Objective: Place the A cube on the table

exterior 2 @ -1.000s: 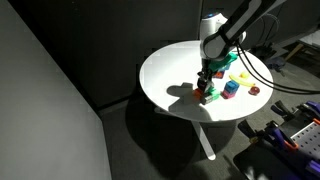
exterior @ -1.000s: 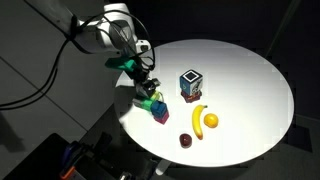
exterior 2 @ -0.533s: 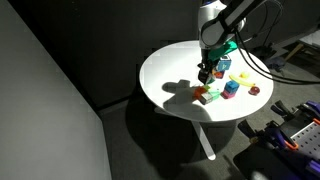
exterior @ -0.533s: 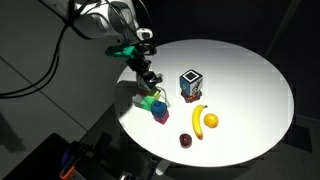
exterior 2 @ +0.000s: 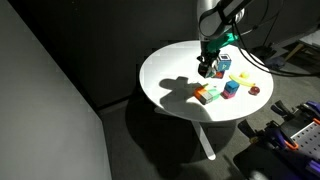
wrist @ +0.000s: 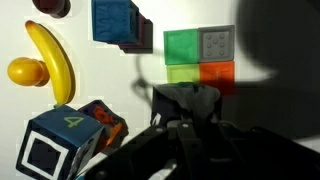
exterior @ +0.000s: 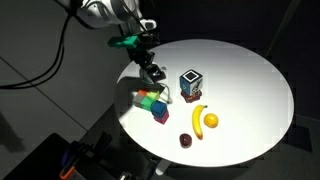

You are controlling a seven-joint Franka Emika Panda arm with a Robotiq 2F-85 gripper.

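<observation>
My gripper (exterior: 153, 70) hangs above the round white table (exterior: 240, 70), up and a little back from a cluster of coloured blocks (exterior: 154, 104). It is shut on the A cube (exterior: 157, 73), a small whitish cube held clear of the blocks. In the wrist view the cube (wrist: 185, 100) is a dark shaded shape between my fingers (wrist: 160, 128), with the block cluster (wrist: 182, 46) seen above it. In the other exterior view my gripper (exterior 2: 205, 68) is above the blocks (exterior 2: 208, 94).
A bigger white cube with dark blue print (exterior: 190, 84) stands to the right of the blocks. A banana (exterior: 198, 119), a yellow round fruit (exterior: 211, 122) and a dark red fruit (exterior: 186, 140) lie near the front. A small grey printed cube (wrist: 217, 42) sits in the cluster.
My gripper has risen from the block cluster and moved back from it, carrying the small cube. The other objects have not moved.
</observation>
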